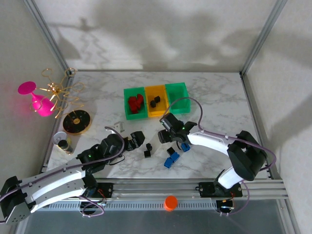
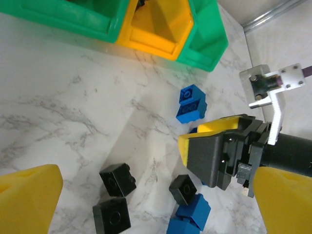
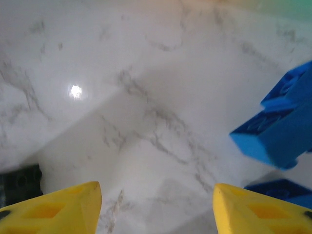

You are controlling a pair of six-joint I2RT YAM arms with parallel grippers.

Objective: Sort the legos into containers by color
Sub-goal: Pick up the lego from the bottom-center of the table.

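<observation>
Left gripper spread wide, right gripper parted, both pinching nothing; I count 3 black legos, 4 blue legos loose; 3 containers.

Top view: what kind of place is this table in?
Probably a robot practice cell, not a home: white panels wall in a marble-look table, and the left arm and right arm are bolted to a metal rail.
</observation>
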